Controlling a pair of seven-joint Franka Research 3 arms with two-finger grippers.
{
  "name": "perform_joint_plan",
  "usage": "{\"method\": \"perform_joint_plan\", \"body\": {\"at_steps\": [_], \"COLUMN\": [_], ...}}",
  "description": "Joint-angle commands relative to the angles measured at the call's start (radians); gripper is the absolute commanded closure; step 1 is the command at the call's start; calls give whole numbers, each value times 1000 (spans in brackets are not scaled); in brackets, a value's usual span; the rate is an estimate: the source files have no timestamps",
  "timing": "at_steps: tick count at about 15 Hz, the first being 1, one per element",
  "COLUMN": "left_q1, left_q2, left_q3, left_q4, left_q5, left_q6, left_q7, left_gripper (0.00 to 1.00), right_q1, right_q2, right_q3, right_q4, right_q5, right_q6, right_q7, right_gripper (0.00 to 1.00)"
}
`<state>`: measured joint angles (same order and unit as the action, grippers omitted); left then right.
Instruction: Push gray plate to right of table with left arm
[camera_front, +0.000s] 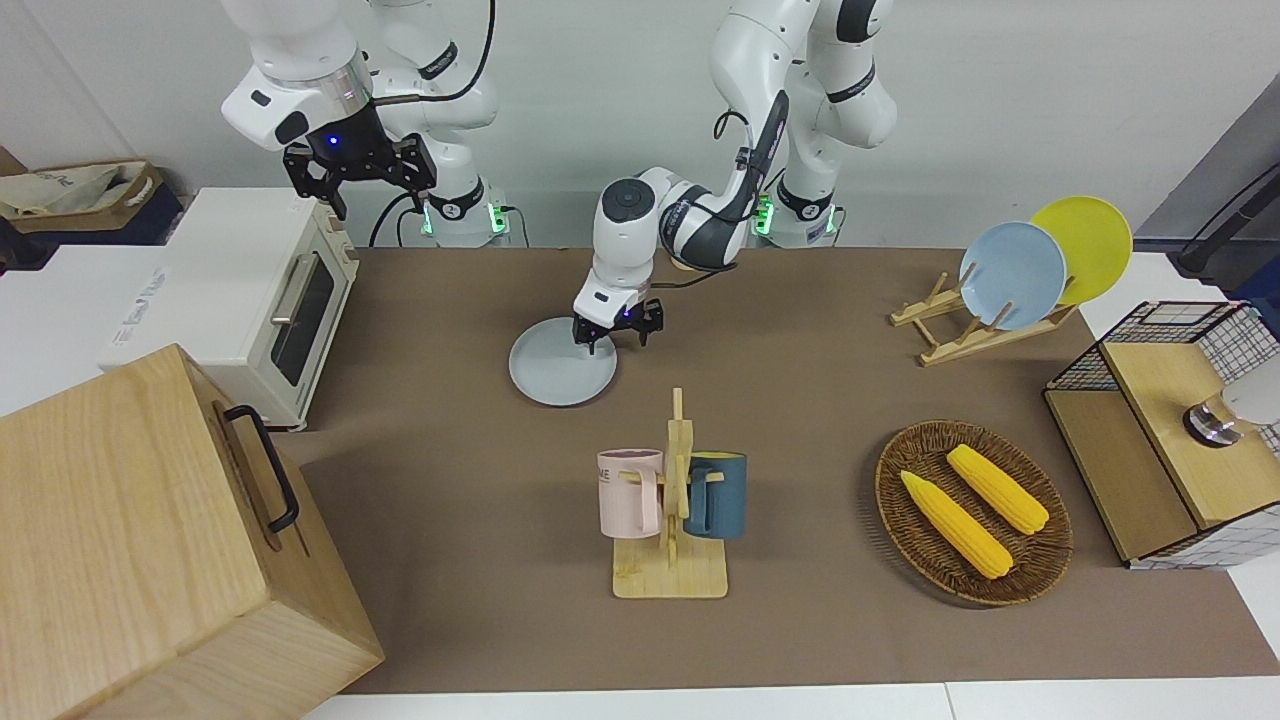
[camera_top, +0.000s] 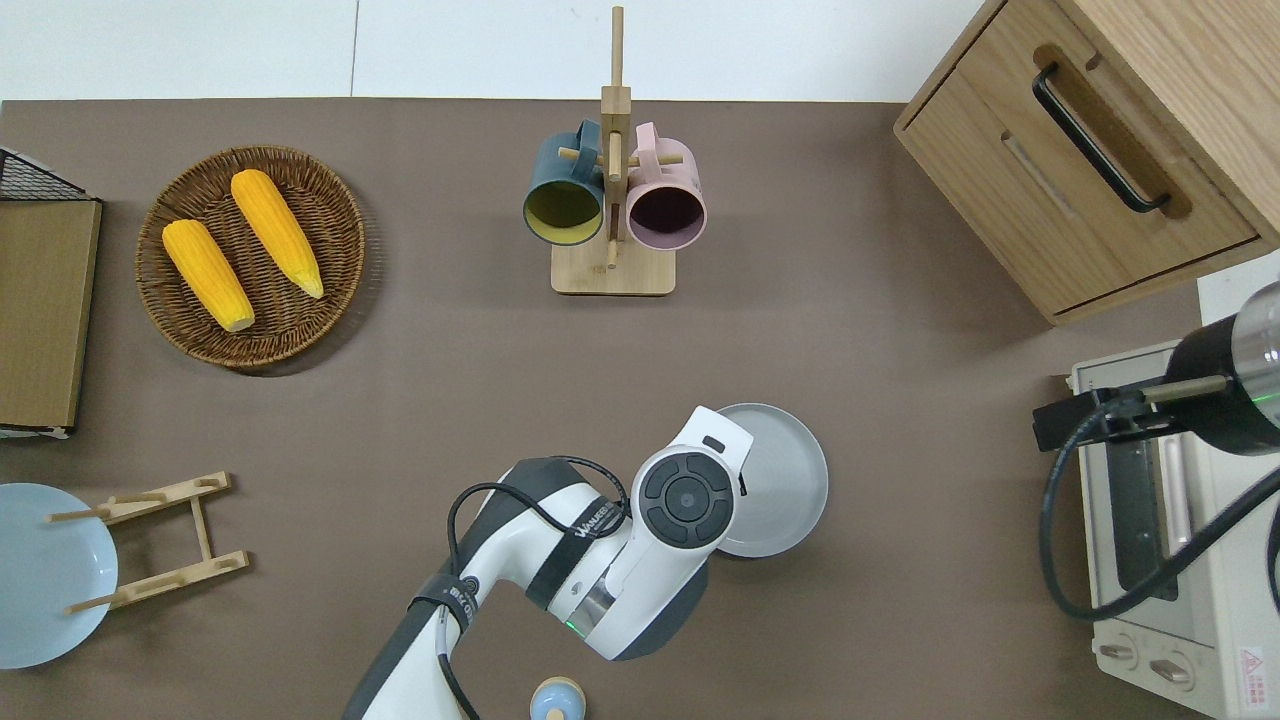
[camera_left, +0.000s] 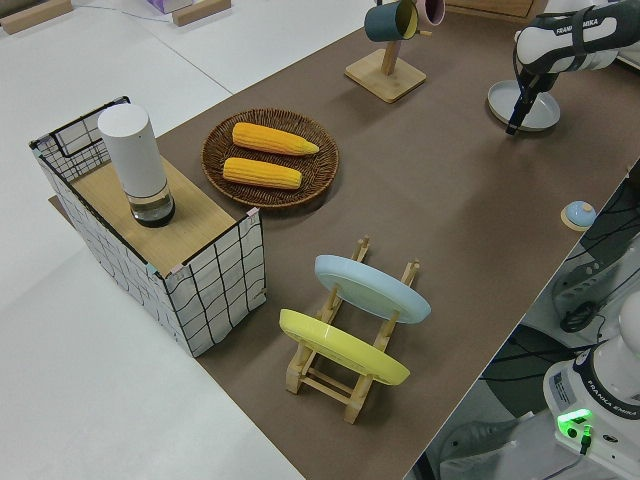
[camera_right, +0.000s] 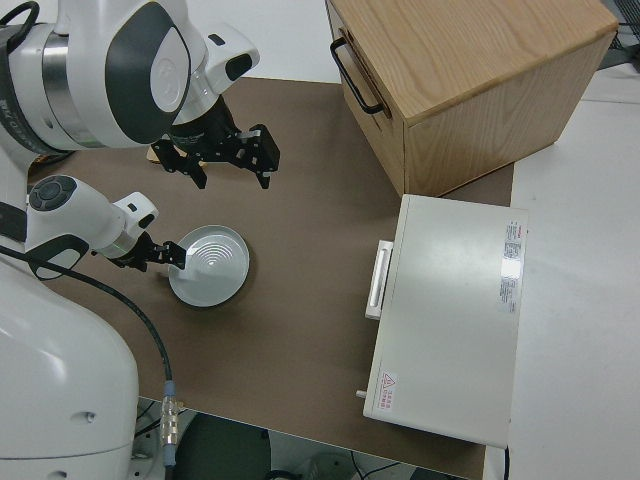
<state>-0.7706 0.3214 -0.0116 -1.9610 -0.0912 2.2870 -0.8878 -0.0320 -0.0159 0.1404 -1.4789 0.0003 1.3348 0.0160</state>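
Observation:
The gray plate (camera_front: 560, 375) lies flat on the brown table (camera_front: 800, 400), between the mug rack and the robots; it also shows in the overhead view (camera_top: 785, 480). My left gripper (camera_front: 617, 342) is open and low at the plate's edge toward the left arm's end. One finger (camera_front: 592, 346) is over the rim and the other is just outside the plate. In the overhead view the wrist hides the fingers. The right side view shows the left gripper (camera_right: 165, 256) at the plate's rim (camera_right: 210, 265). The right arm is parked, with its gripper (camera_front: 375, 190) open.
A mug rack (camera_front: 672, 510) with a pink and a blue mug stands farther from the robots than the plate. A toaster oven (camera_front: 250, 290) and a wooden cabinet (camera_front: 150, 540) are at the right arm's end. A corn basket (camera_front: 972, 512), plate rack (camera_front: 1010, 275) and wire crate (camera_front: 1170, 450) are at the left arm's end.

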Motion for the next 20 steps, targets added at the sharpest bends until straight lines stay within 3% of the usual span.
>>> {"method": "perform_joint_plan", "body": {"at_steps": [1,5,11,15,20], "left_q1": [74,161,286,425,644], "left_q2": [-111,-185,-263,-324,-352], "left_q3": [4,4,5,9,10], "left_q4": [-24,-27,-29,-18,57], "left_q5": [10,-1,-15,-7,-1], "left_q6": [-130,-273,-392,-483,-588], "left_q7": [137,288,455,602,898], "left_gripper": [5,5,2,2,2], "right_q1": [-19,-20,-19,-19,-19], "right_q2": [-2,-2,-2,-2,-2], "right_q3": [16,16,16,16,16], "right_q4": [9,9,9,9,9], "right_q5": [4,4,4,4,4], "right_q6": [-16,-16,-16,-16,-16], "right_q7": [12,12,12,13,13], "right_gripper": [17,17,17,17,17]}}
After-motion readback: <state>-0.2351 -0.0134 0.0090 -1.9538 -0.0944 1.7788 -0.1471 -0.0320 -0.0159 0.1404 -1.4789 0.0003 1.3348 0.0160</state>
